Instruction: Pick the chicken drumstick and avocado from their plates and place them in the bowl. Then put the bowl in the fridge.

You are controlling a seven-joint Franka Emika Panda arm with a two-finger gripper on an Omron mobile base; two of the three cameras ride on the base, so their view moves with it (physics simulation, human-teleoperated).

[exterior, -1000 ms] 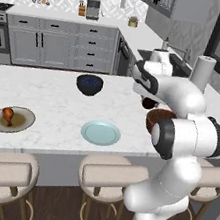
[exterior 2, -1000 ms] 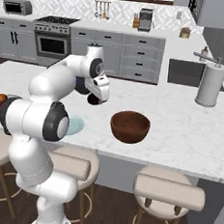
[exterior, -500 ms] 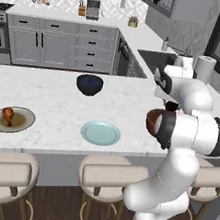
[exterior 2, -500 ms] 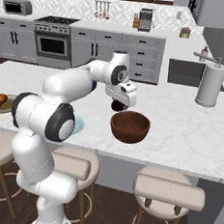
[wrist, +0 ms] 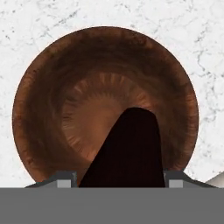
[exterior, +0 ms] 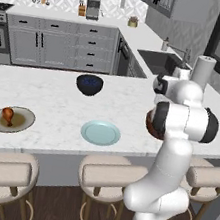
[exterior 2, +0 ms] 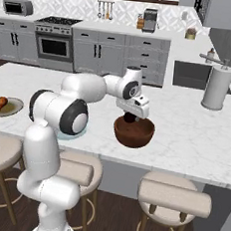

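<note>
Even, bright, diffuse light covers the kitchen, with no clear source and no glare. The white marble counter (exterior 2: 195,140) takes only a faint soft shadow under the bowl (exterior 2: 134,132). Both base views look coarse and slightly soft, with jagged edges. In the hand view the avocado (wrist: 127,151) reads as a flat, near-black shape without surface detail.

White marble-patterned island counter (exterior: 58,98) — bearing a dark blue-black bowl (exterior: 89,85), pale blue-green round plate (exterior: 100,132), tan-olive plate (exterior: 21,120), reddish-brown deep bowl (exterior 2: 134,132) and white cylindrical canister (exterior 2: 217,87) — all well apart.
</note>
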